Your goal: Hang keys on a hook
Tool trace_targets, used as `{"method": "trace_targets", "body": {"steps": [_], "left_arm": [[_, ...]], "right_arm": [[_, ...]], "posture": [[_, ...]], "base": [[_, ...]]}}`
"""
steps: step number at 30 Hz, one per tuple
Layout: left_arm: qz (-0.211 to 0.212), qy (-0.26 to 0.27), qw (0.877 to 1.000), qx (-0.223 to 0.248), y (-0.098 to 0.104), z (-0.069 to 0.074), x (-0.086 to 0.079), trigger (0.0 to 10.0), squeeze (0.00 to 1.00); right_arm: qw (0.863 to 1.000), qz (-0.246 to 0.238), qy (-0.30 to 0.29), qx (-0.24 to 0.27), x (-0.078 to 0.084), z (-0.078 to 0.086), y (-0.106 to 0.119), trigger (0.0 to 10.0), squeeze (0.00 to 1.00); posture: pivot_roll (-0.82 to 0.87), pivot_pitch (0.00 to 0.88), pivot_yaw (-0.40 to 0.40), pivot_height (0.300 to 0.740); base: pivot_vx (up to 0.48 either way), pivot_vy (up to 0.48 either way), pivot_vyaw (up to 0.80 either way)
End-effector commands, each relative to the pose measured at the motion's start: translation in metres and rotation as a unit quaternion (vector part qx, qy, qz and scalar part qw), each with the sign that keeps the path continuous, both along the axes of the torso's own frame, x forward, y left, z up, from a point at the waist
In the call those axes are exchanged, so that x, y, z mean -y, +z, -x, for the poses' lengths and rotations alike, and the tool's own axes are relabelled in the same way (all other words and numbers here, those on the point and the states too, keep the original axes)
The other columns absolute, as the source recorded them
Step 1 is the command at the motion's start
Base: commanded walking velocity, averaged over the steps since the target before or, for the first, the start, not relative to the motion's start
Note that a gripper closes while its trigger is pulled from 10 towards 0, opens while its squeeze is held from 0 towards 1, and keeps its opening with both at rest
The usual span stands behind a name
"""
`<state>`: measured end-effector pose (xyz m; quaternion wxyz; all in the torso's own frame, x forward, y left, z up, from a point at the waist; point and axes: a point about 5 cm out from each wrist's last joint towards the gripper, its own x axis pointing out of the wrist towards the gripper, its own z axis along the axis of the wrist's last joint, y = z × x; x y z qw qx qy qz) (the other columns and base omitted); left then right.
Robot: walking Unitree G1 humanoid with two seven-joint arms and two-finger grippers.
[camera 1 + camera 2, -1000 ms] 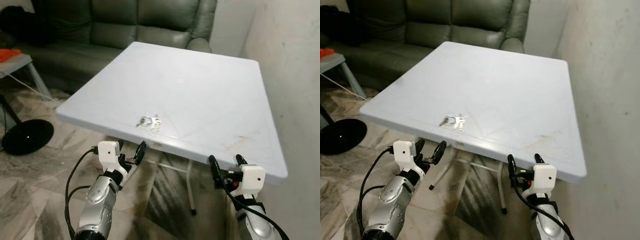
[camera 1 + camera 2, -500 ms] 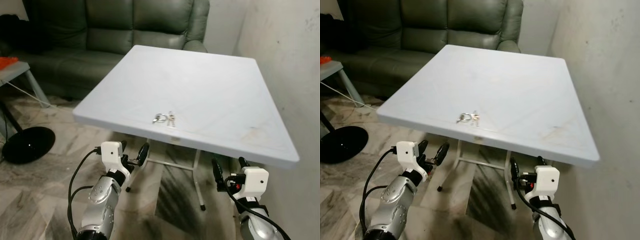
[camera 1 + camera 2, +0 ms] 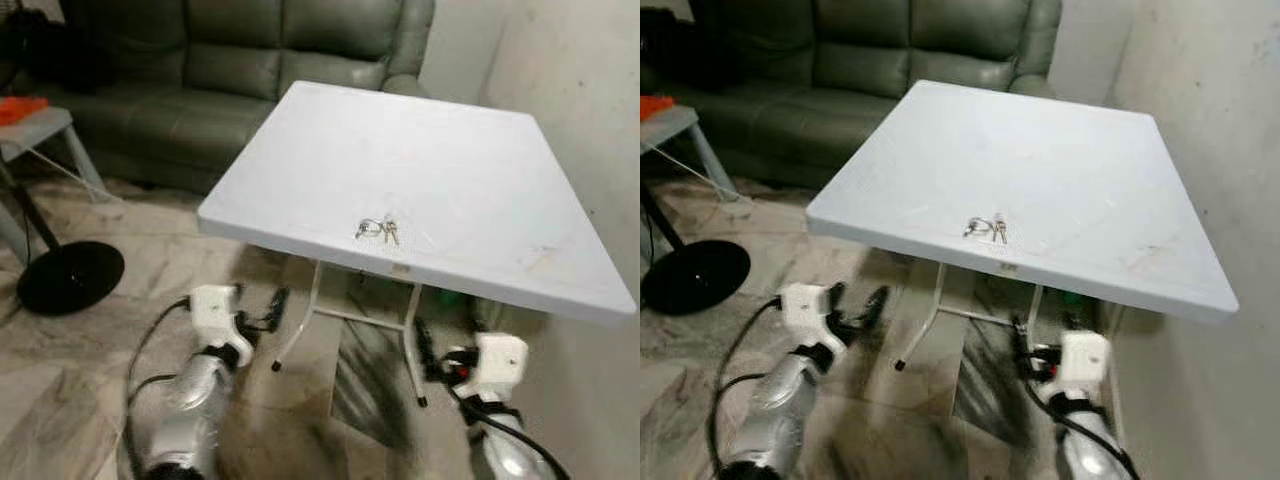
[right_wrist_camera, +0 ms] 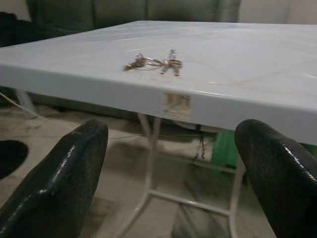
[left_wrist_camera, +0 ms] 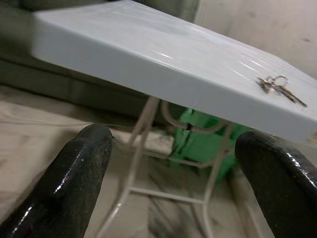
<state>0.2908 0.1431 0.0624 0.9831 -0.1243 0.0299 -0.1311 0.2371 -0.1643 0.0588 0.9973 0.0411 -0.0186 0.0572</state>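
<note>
A small bunch of keys on a ring (image 3: 377, 230) lies near the front edge of a white folding table (image 3: 440, 130); the same keys (image 4: 153, 63) appear in the right wrist view and the keys (image 5: 276, 86) in the left wrist view. My left gripper (image 3: 258, 308) hangs open below the table's front left, with nothing between its fingers. Below the table's front right, my right gripper (image 3: 440, 350) is open and empty too. Both are lower than the tabletop and apart from the keys.
A dark green sofa (image 3: 250, 60) stands behind the table. A plaster wall (image 3: 590, 90) runs along the right. A black round base (image 3: 70, 275) and a grey side table leg (image 3: 30, 215) are on the left floor. A green object (image 5: 203, 148) sits under the table.
The camera has pulled back and turned: the table and keys sit farther away and more to the right. Both grippers stay open and low; the picture is blurred by motion.
</note>
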Motion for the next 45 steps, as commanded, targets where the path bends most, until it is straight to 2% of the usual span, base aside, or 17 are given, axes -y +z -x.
{"method": "trace_targets", "body": {"steps": [1,9,25,45], "left_arm": [[0.000,-0.012,1.000,0.005,0.0026,-0.0012,0.0095,10.0,0.00],[-0.002,-0.009,1.000,0.003,0.0023,-0.0020,0.0091,10.0,0.00],[-0.003,-0.008,1.000,-0.001,0.0012,-0.0023,0.0093,10.0,0.00],[0.004,-0.011,1.000,-0.007,-0.0006,-0.0015,0.0112,10.0,0.00]], "right_arm": [[1.000,0.008,-0.012,0.006,0.0091,-0.0006,0.0037,10.0,0.00],[1.000,0.006,-0.014,-0.003,0.0106,-0.0019,0.0025,10.0,0.00],[1.000,0.005,-0.014,-0.008,0.0109,-0.0032,0.0010,10.0,0.00],[1.000,0.010,-0.002,-0.001,0.0090,-0.0027,0.0025,10.0,0.00]], "posture": [[-0.04,0.053,-0.052,0.714],[-0.03,0.054,-0.055,0.714],[-0.03,0.049,-0.056,0.714],[-0.03,0.031,-0.061,0.714]], "base": [[0.000,0.000,0.00],[0.000,0.000,0.00],[0.000,0.000,-0.75],[0.000,0.024,0.00]]}}
